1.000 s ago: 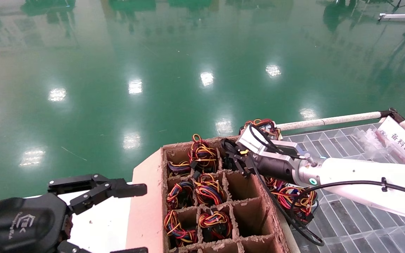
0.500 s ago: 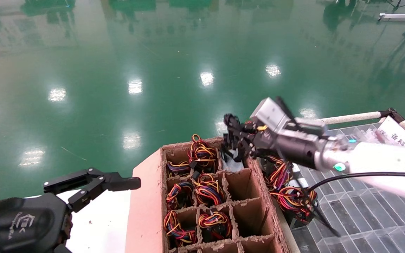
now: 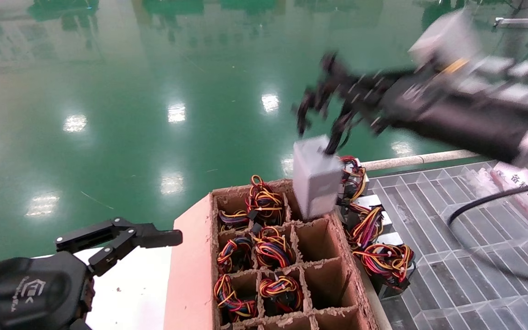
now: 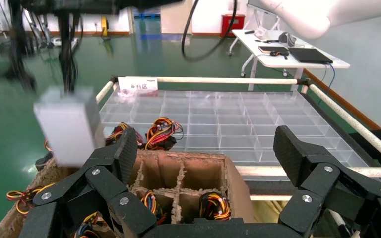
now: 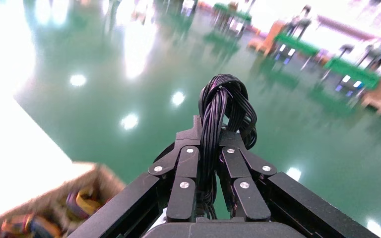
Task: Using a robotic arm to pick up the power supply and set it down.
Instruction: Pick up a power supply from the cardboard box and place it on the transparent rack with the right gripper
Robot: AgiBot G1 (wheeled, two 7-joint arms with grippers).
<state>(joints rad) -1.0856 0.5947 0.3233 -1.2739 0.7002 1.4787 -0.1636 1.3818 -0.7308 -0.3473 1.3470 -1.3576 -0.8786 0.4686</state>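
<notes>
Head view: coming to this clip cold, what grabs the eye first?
The grey power supply hanging in mid-air above the far corner of the brown divided carton, dangling by its black cable bundle, which the right gripper is shut on. Next, the coloured wire bundles filling several carton cells. The left gripper sits open, low at the left.

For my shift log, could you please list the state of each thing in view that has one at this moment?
Right end effector: raised above the box, shut on the black cable bundle.
Power supply: lifted, hanging by its cables over the box's far corner.
Left end effector: open, idle beside the box.
Cardboard divider box: open-topped, some cells hold wire bundles, some are empty.
Clear compartment tray: mostly empty, wired units along its near-box edge.
</notes>
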